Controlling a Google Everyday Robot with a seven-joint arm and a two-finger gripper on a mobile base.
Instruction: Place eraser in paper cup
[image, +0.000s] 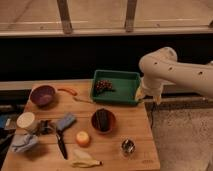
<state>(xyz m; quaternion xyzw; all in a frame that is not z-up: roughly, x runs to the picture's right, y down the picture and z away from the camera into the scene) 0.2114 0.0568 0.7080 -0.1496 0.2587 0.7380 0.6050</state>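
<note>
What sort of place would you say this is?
Probably an indoor test station set up like a kitchen: a wooden table with a green tray, a purple bowl and a knife. The robot's pincer hangs beside the tray's right end.

Eraser (103, 119) seemingly in bowl (93, 122); pincer (141, 96) beside tray (116, 75).

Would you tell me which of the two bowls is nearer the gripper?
The red-orange bowl, holding the dark eraser; the purple bowl sits far left. The gripper hovers at the right edge of the green tray.
</note>
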